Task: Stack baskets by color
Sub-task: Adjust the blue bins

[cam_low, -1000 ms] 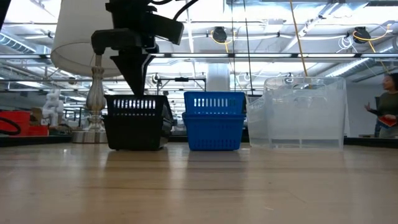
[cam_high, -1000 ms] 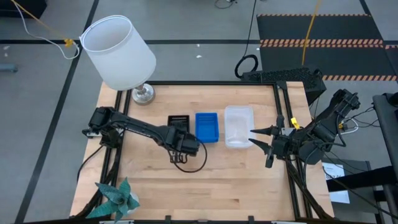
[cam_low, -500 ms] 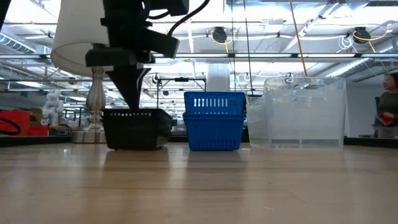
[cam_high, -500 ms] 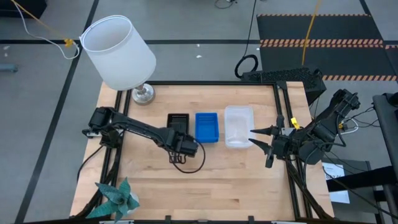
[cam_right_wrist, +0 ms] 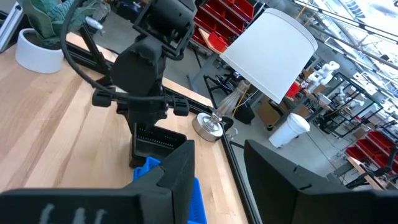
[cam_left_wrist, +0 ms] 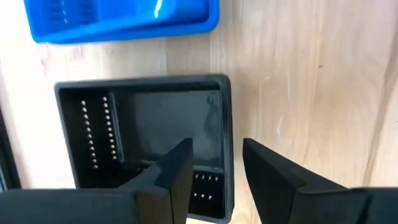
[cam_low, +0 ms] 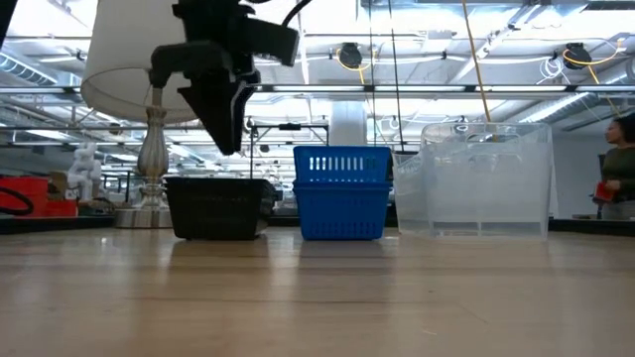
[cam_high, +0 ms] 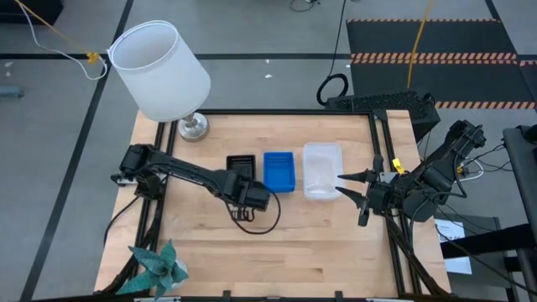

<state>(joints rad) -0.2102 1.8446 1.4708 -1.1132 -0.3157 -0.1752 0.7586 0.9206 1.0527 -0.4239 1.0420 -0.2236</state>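
1. No readable text, label, brand, number or sign in any view.
2. Black basket (cam_left_wrist: 146, 140), blue basket (cam_high: 278, 170) and clear basket (cam_low: 486, 178): plain surfaces, no markings legible.
3. Lampshade (cam_high: 159, 70): plain white, nothing printed.
4. Floor mat (cam_high: 432, 59) beyond the table carries orange-and-black hazard striping only; no lettering on it.
5. Red bins (cam_right_wrist: 221, 25) on shelving in the room behind: any labels too small to read.
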